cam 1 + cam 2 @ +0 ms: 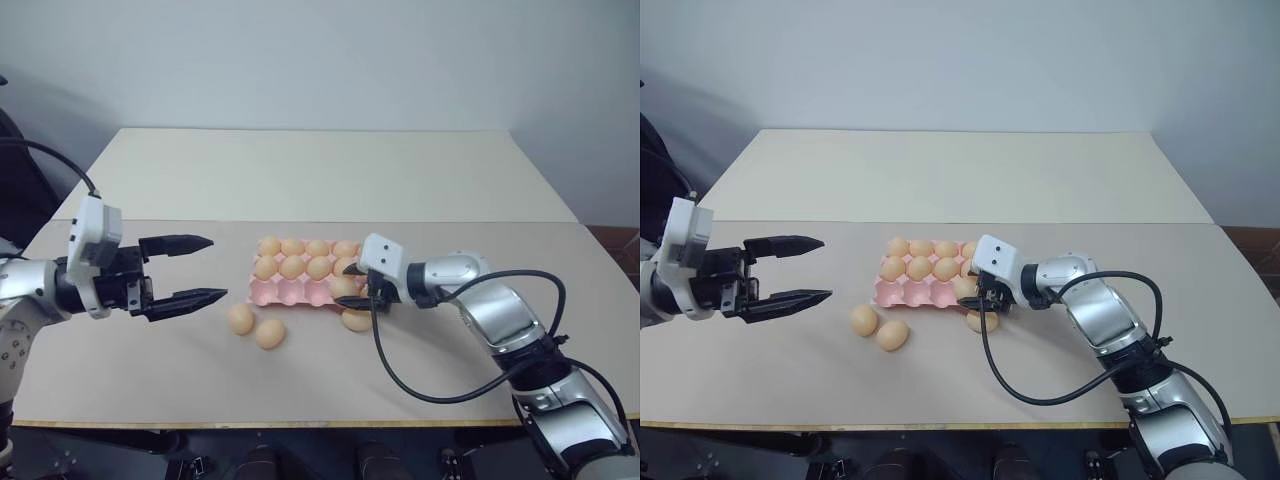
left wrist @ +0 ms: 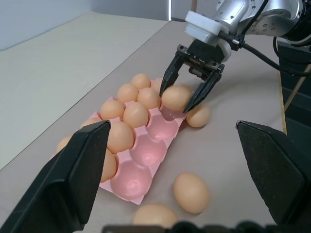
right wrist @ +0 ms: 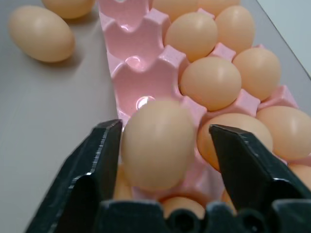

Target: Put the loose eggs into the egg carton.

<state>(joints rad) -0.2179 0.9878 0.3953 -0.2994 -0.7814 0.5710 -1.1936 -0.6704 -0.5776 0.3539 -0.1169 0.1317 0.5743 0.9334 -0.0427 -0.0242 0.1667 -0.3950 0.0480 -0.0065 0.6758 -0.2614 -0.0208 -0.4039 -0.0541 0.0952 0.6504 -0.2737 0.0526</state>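
Right up against the right wrist lens, the right gripper (image 3: pixel 163 145) stands with its jaws apart around one egg (image 3: pixel 158 143). There's a clear gap on the one side, and the other finger looks to be at or just off the shell, so I can't call it gripped. That egg sits over the near-row cup second from the right end of the carton (image 1: pixel 300 292), just right of centre in the head view, and whether it is fully seated I can't tell.

Out from there: the two back rows are full, and the front row shows empty pink cups running left. One egg (image 1: pixel 356 320) lies on the table (image 1: pixel 330 180) touching or just off the carton's front edge, under the right gripper. Two more, an egg (image 1: pixel 240 318) and its neighbour (image 1: pixel 270 333), lie side by side left of centre, just beside the carton's front left corner.

The left gripper (image 1: pixel 195 270) hangs at mid-left, jaws wide apart and empty, pointing toward that pair.

Handling, as I judge it: light, smooth, hard-shelled, likely to roll and slip out of a pinch, and brittle if squeezed. Best taken across the short middle, pads flat on opposite sides, gentle close.

Room to move: plenty of bare table in front and to the left. The table's front edge runs along the lower frame, where a nudged egg could roll off.
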